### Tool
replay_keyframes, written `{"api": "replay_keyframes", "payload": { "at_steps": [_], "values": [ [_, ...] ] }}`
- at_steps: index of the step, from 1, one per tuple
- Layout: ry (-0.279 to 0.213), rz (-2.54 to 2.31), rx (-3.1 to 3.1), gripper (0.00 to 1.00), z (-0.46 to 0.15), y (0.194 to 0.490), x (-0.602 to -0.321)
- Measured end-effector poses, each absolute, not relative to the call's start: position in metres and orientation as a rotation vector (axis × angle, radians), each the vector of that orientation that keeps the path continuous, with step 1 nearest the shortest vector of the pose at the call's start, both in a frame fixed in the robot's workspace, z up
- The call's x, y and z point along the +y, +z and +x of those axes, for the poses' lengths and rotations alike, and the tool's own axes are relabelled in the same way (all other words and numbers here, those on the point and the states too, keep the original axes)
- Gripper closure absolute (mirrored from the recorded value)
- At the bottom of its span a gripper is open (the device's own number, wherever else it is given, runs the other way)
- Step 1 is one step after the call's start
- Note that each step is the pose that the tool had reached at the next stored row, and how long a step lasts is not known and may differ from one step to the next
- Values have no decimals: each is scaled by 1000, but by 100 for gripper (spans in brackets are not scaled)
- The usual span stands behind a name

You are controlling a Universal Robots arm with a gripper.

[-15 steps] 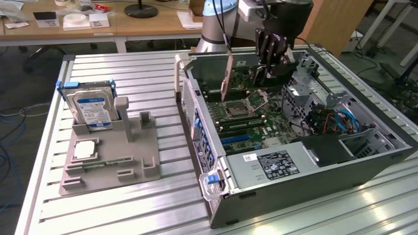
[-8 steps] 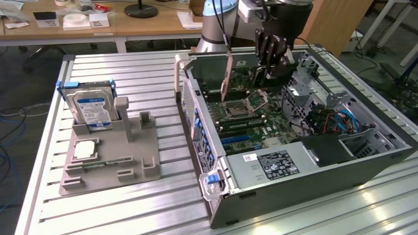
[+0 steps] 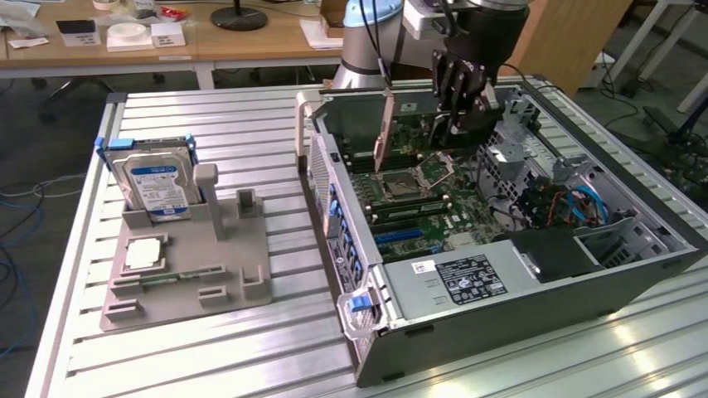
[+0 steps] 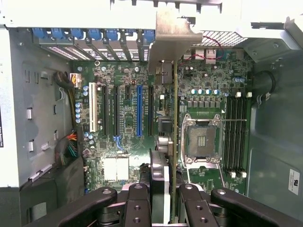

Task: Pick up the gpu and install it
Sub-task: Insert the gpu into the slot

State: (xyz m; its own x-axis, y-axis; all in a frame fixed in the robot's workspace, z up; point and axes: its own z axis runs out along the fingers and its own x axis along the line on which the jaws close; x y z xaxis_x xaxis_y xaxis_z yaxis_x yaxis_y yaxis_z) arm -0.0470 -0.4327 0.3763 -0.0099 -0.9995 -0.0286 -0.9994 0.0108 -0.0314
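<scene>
The gpu [image 3: 412, 118] hangs upright inside the open computer case [image 3: 343, 215], above the motherboard [image 3: 443, 220], with its brownish edge toward the exterior view's left. My gripper [image 3: 458, 112] comes down from above and is shut on its upper edge. In the wrist view the gpu [image 4: 175, 113] appears edge-on as a thin strip running away from my gripper [image 4: 172, 201], ending in its silver bracket [image 4: 171, 33] near the case's rear wall. The strip lies between the blue expansion slot [image 4: 139, 111] and the processor socket [image 4: 203, 139]. Black fingers [image 4: 159, 182] press both sides of the card.
A grey holder [image 3: 188, 265] on the slatted table at the exterior view's left carries a hard drive [image 3: 155, 186] and a small silver chip [image 3: 144, 253]. Inside the case sit a power supply [image 3: 465, 278], cables [image 3: 575, 203] and memory slots [image 4: 236, 137].
</scene>
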Motion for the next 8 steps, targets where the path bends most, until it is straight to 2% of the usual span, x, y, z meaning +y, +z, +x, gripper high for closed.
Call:
{"api": "replay_keyframes", "payload": {
  "at_steps": [8],
  "values": [
    [-3, -2180, 2203, 72, -47, 375, -433]
  ]
}}
